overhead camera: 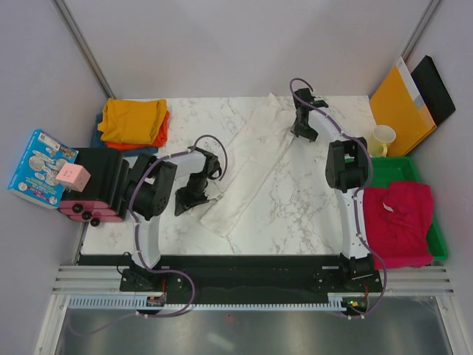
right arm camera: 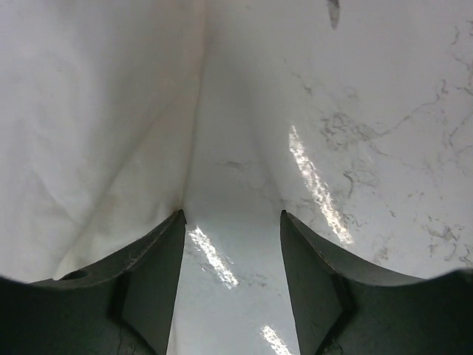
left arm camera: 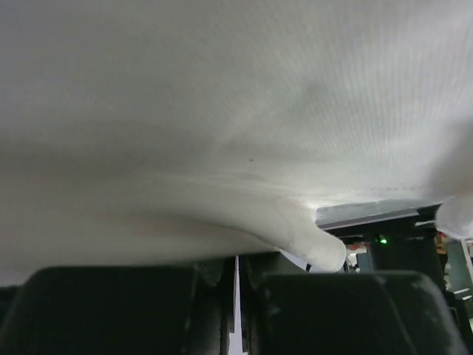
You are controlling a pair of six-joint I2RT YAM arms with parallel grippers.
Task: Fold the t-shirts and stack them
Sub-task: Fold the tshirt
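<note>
The white t-shirt (overhead camera: 251, 163) lies as a long strip, running diagonally from the back middle of the marble table to the front left. My left gripper (overhead camera: 194, 194) is at the strip's front-left edge, shut on a thin fold of that cloth. In the left wrist view, white cloth (left arm camera: 222, 111) fills the picture above the closed jaws (left arm camera: 238, 296). My right gripper (overhead camera: 303, 127) stands open at the strip's far end. Bare marble shows between its fingers (right arm camera: 148, 281), and the shirt's edge (right arm camera: 96, 133) touches the left one. Mustard yellow (overhead camera: 133, 118), orange (overhead camera: 159, 134) and blue (overhead camera: 100, 137) shirts are stacked back left. The crimson-pink shirt (overhead camera: 399, 222) lies at the right.
A green tray (overhead camera: 437, 240) under the crimson-pink shirt sits at the right edge. A cream cup (overhead camera: 383, 138), an orange-yellow envelope (overhead camera: 401, 103) and a black flat item (overhead camera: 436, 89) stand back right. A blue box (overhead camera: 41, 166) and a pink cube (overhead camera: 72, 177) sit off the table's left side.
</note>
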